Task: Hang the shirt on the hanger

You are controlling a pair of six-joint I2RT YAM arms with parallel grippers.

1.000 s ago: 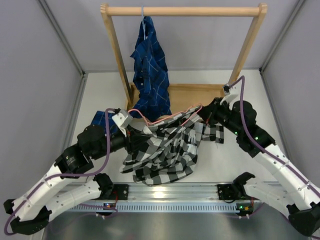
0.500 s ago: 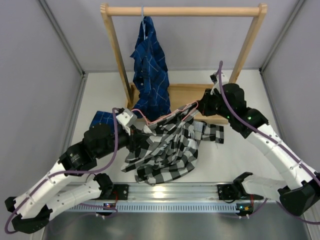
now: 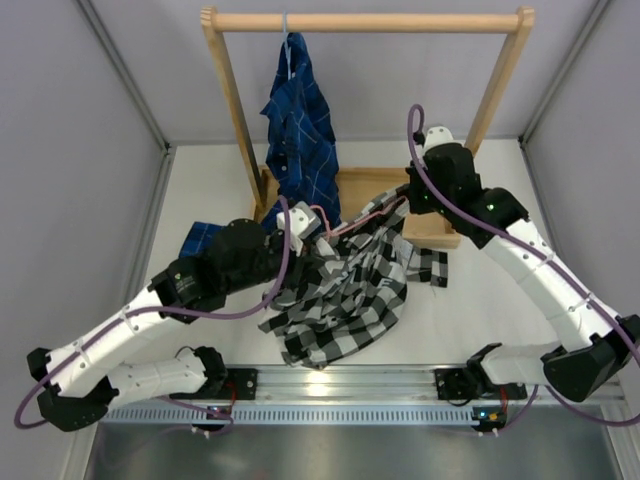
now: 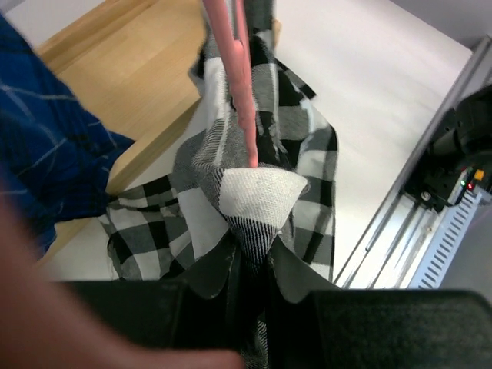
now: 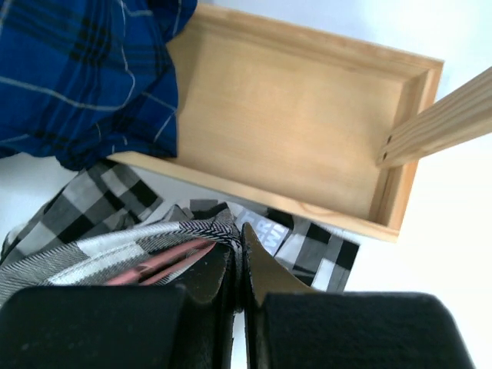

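Threading looks under way. The buffalo-check shirt [image 3: 350,290] hangs stretched between both arms over the middle of the surface [image 3: 480,310]. The left claw [image 4: 252,250] pinches narrowly on a fold of checked cloth where the pink wire hanger [image 4: 240,84] enters. The right claw [image 5: 240,250] is clamped tight on the cloth's other end. Next, I judge, the wire must seat inside both shoulders.

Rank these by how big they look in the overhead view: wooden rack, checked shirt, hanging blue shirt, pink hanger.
1. wooden rack
2. black-and-white checked shirt
3. dark blue shirt, which hangs nearer the camera, so this gap is unsure
4. pink hanger, mostly hidden
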